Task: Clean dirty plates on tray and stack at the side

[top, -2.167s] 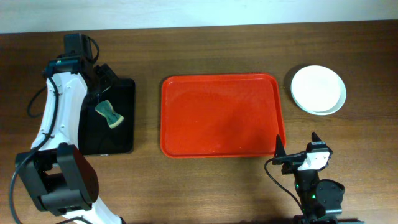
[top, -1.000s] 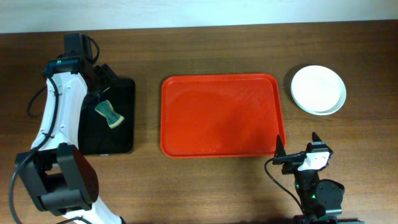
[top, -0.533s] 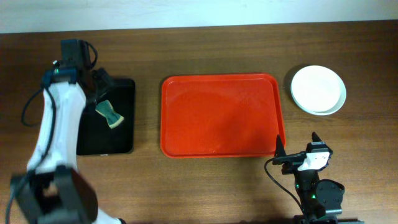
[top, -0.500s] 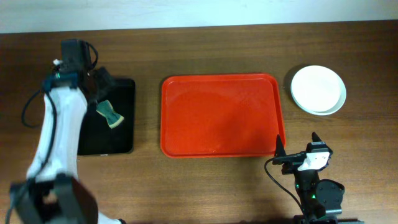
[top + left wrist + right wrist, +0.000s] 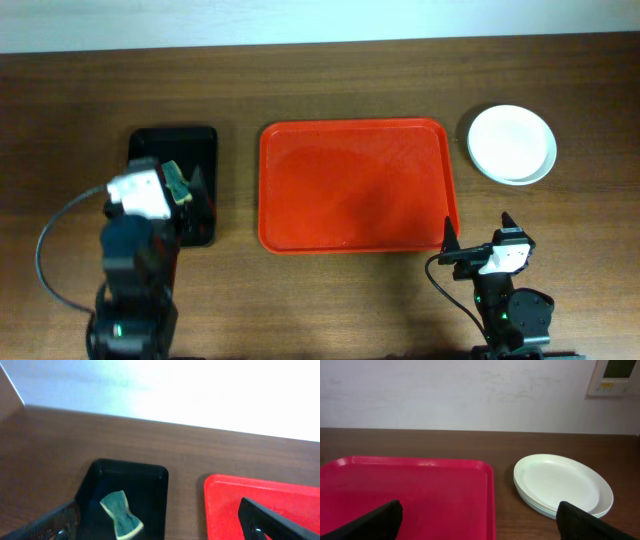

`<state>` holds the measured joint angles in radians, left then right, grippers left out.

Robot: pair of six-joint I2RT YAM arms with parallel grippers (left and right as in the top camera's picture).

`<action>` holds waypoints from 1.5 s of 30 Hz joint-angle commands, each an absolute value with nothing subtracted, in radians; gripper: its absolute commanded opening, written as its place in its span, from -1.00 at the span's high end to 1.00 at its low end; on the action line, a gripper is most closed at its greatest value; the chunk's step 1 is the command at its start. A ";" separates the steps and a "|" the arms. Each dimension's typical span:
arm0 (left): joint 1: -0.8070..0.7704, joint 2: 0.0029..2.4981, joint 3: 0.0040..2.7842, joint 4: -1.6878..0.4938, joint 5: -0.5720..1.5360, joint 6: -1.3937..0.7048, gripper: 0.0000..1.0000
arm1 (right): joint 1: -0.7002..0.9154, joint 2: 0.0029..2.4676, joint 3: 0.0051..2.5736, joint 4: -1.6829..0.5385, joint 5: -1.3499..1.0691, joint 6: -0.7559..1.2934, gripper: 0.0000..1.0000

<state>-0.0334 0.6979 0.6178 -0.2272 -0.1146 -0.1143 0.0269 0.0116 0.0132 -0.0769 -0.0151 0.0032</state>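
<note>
Now the right arm sits folded low at the near edge of the brown wooden surface (image 5: 330, 300), while the left arm is raised and moving.

The left arm (image 5: 133, 262) is at the near left. Its white wrist hangs over the near end of the small black plastic tray (image 5: 172, 148). The left gripper (image 5: 159, 506) points away toward the far wall, over this tray. Its two black fingers (image 5: 60, 522) are spread wide, one at each bottom corner of the wrist view, and nothing is between them. A green sponge shaped like a bow (image 5: 121, 515) lies inside the black tray, just ahead of the gripper and not touched by it.

The right arm (image 5: 510, 310) is at the near right. The right gripper (image 5: 479, 507) points away too, low down, with its fingers far apart and nothing held. From above, one finger sits right by the near right corner of the big red plastic tray (image 5: 350, 185). I cannot tell if it touches the rim.

The round white plates (image 5: 512, 144) are piled one on top of the other on the wood. They are just beside the far right corner of the red tray, not on it. The top plate looks clean. The red tray lies flat in the middle, between the black tray and the plates.
</note>
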 commanded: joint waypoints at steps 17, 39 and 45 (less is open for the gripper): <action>-0.035 0.080 0.072 0.057 -0.044 0.046 -0.98 | 0.033 0.004 0.006 -0.080 -0.002 0.004 -0.97; -0.035 0.004 0.008 0.077 -0.069 0.046 -0.99 | 0.033 0.004 0.006 -0.080 -0.002 0.004 -0.97; -0.035 0.004 0.008 -0.076 -0.089 0.046 -0.99 | 0.033 0.004 0.006 -0.080 -0.002 0.004 -0.97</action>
<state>-0.0334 0.0113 0.0109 -0.0662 -0.0711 0.0319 0.0269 0.0120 0.0132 -0.0769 -0.0151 0.0032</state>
